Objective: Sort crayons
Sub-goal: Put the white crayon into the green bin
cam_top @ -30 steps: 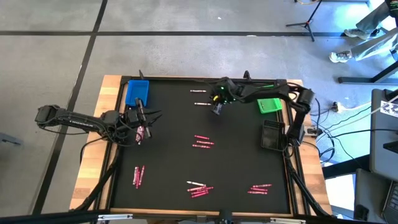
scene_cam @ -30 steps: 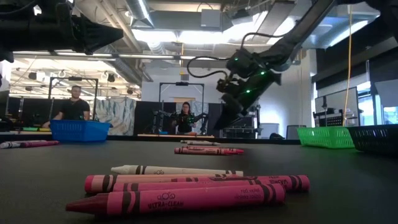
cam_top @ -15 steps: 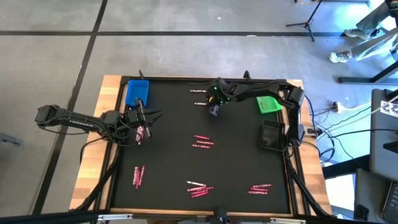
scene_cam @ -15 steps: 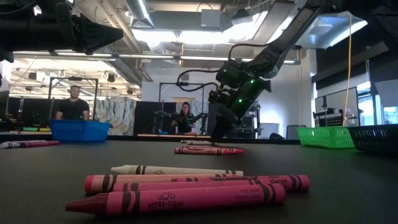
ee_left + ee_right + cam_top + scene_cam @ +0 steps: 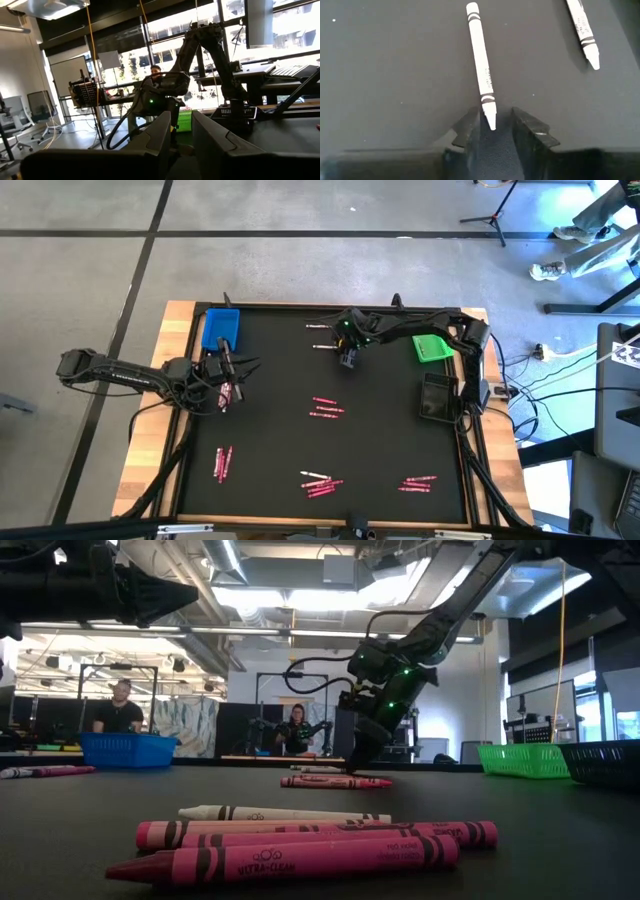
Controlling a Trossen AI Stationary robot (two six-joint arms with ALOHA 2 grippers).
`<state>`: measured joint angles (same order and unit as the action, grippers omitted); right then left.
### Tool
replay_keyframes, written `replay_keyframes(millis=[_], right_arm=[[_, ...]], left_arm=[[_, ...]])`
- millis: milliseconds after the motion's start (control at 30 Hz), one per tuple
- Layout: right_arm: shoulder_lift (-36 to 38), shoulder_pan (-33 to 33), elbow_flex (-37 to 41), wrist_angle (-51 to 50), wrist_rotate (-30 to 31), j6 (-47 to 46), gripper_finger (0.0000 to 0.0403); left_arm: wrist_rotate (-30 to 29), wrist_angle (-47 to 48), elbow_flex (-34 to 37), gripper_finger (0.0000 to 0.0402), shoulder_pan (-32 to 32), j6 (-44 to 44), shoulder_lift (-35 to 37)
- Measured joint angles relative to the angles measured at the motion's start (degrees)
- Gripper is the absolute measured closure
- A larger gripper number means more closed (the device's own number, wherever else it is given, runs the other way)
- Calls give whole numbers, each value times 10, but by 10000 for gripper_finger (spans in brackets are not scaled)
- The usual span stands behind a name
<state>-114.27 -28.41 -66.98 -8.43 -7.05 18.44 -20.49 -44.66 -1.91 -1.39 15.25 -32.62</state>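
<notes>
Crayons lie in small groups on the black mat: pink ones at the middle, near left, near middle and near right. Two white crayons lie at the far side. My right gripper points down at the nearer white crayon, which lies flat. It is open, with the crayon's pointed tip between its fingers and a little room on each side. My left gripper waits open at the left, above a few pink crayons.
A blue tray stands at the far left, a green tray at the far right, and a black tray nearer on the right. Bare mat lies between the crayon groups. People sit in the room beyond the table.
My right gripper has come down toward the mat and a little toward the table's left edge, tipping more steeply downward. It now stands low over the white crayon at the far side. The crayons have stayed where they were.
</notes>
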Motion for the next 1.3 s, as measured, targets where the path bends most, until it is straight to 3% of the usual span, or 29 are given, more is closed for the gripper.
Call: replay_keyframes(millis=[333, 700, 1100, 1300], right_arm=[[-9, -2, -1, 2, -51, 0, 397], [-6, 0, -10, -23, -40, -14, 394], [99, 16, -7, -206, -21, -12, 402], [108, 18, -7, -265, -10, -54, 399]], left_arm=[[0, 0, 0, 331, 0, 4, 0], [0, 0, 0, 330, 0, 4, 0], [0, -20, 0, 331, 0, 31, 0], [0, -26, 0, 331, 0, 34, 0]])
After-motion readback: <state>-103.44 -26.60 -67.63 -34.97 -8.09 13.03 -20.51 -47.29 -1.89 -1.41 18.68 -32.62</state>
